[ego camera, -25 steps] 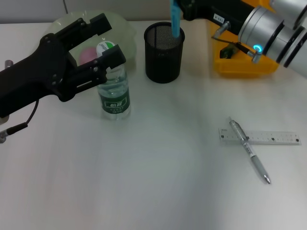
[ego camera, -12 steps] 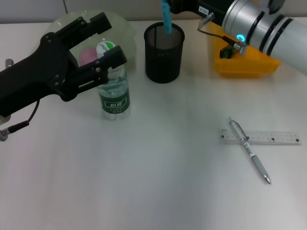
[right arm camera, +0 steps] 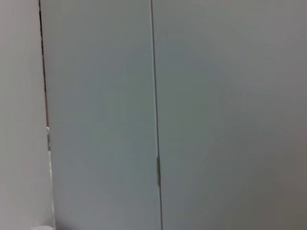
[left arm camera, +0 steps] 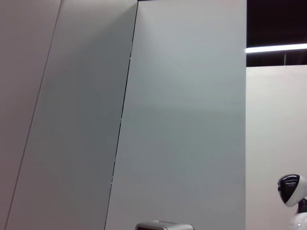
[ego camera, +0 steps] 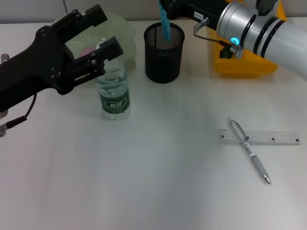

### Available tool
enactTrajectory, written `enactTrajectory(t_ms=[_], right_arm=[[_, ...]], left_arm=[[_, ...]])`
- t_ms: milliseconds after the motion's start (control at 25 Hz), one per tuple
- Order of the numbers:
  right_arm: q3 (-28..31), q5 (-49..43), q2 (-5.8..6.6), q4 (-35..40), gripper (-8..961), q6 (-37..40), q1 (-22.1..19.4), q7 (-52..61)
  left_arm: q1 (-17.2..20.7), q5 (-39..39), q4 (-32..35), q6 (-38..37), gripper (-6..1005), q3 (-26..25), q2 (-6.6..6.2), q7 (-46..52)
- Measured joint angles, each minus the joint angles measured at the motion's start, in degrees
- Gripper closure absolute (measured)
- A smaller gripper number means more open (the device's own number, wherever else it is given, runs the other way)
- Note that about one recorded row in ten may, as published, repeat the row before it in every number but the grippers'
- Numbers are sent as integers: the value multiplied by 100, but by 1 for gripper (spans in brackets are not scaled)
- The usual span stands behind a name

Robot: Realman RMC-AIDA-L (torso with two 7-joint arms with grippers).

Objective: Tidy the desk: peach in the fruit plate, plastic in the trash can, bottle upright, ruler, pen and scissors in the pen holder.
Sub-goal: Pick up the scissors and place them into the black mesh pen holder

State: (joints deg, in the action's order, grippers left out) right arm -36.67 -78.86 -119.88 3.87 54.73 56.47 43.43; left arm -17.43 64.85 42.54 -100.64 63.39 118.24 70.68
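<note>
The clear bottle (ego camera: 113,93) with a green label stands upright at the left of the desk. My left gripper (ego camera: 102,31) hovers open just above and behind its cap, touching nothing. Behind it lies the pale green fruit plate (ego camera: 125,29), where a bit of the pink peach (ego camera: 88,49) shows between the fingers. My right gripper (ego camera: 169,6) is shut on the blue scissors (ego camera: 164,20), whose lower end dips into the black mesh pen holder (ego camera: 164,52). The silver pen (ego camera: 249,151) lies across the clear ruler (ego camera: 268,138) at the right. The plastic is out of view.
The yellow trash can (ego camera: 244,64) stands at the back right, partly under my right arm. Both wrist views show mostly grey wall panels.
My right gripper carried the scissors slightly leftward and lowered them further into the pen holder. My left gripper stayed above the bottle's cap and shifted slightly.
</note>
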Motion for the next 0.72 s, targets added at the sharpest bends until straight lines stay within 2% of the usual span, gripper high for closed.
enactTrajectory(t_ms=[200,320,720], right_arm=[[-12,-5,0,-18,889,-128,0,-83],[-264,-79,0,-20,889,-338,85,-84],[-276,-83,0,-27,888,-276,49,-89]], left_arm=[[-36,-3,0,16,213,-3,6,-2],[-74,18,-5,20,213,-3,9,-2],[-90,21,-9,27,213,-3,15,-2]])
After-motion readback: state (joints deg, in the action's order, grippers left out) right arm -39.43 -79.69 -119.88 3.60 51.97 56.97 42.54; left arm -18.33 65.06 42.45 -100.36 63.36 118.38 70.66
